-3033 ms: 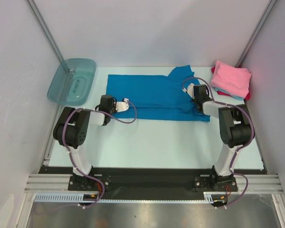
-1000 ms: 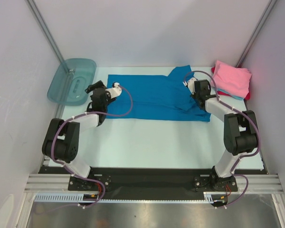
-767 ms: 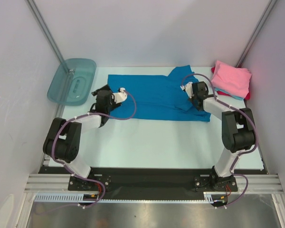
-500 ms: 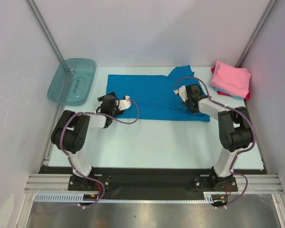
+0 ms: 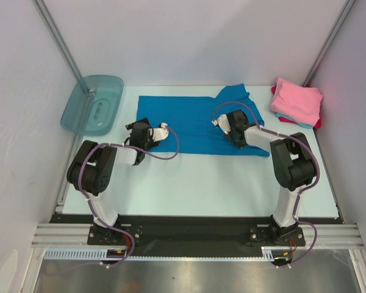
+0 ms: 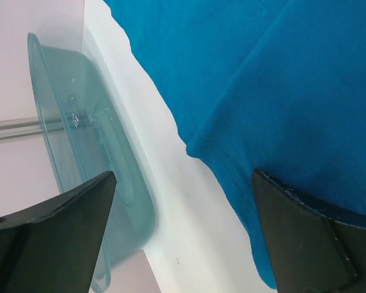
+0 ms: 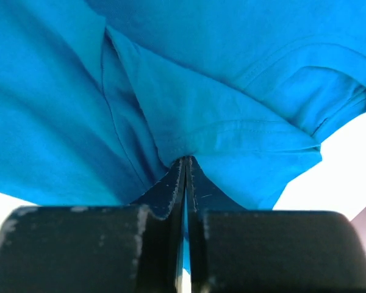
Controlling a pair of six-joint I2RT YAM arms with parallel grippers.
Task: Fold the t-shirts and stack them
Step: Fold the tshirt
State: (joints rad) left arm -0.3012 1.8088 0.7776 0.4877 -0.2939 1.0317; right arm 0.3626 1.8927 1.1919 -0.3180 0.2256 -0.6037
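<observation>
A bright blue t-shirt [image 5: 189, 125] lies spread across the back of the table, its right side folded and bunched. My right gripper [image 5: 230, 127] sits on that bunched part. In the right wrist view its jaws [image 7: 186, 160] are pressed together on a pinch of the blue t-shirt [image 7: 232, 91]. My left gripper [image 5: 140, 131] rests at the shirt's left edge. Its fingers [image 6: 61, 213] stand wide open over bare table and the hem [image 6: 280, 122], holding nothing. A folded pink t-shirt [image 5: 297, 101] tops a stack at the back right, with light blue and red edges beneath.
A translucent teal tub [image 5: 93, 104] leans at the back left corner, close to my left gripper, and shows in the left wrist view [image 6: 79, 152]. White walls and metal posts close in the table on three sides.
My right gripper has slid left over the blue t-shirt, drawing the pinched cloth with it. My left gripper has opened and is back at the shirt's left edge.
</observation>
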